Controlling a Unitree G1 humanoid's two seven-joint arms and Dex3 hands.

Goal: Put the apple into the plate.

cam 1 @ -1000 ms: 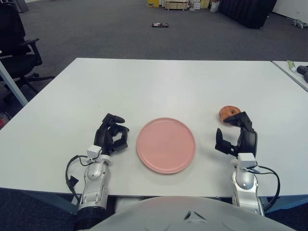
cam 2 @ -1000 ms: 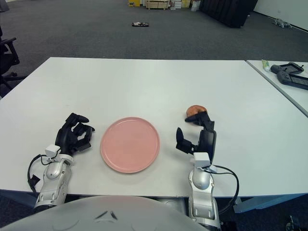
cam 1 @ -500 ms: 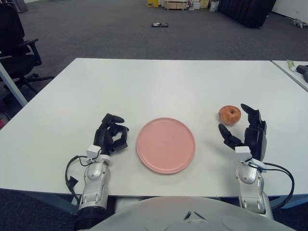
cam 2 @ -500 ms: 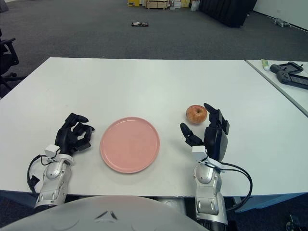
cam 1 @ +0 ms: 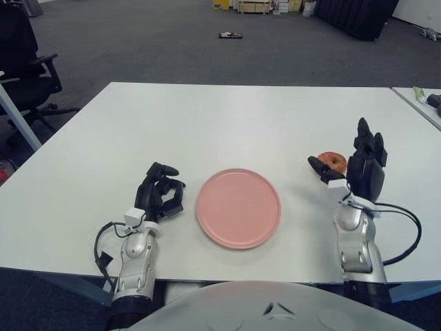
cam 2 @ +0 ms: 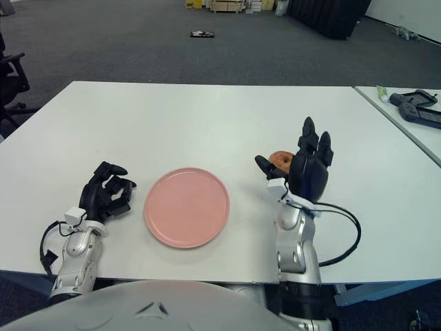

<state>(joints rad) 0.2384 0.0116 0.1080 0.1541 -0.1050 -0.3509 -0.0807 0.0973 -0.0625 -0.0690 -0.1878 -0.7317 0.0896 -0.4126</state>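
Note:
A red-orange apple sits on the white table, right of a pink plate that lies at the front centre. My right hand is raised beside the apple with its fingers spread upward and its thumb in front of the fruit; the hand hides part of the apple. It holds nothing. My left hand rests on the table left of the plate, fingers curled and empty.
A second table edge at the far right carries a small tube and a dark device. An office chair stands at the far left. Boxes and a dark object lie on the floor behind.
My right hand has lifted and moved forward to the apple, fingers now pointing up, thumb in front of the fruit. The left hand, plate and apple have not moved.

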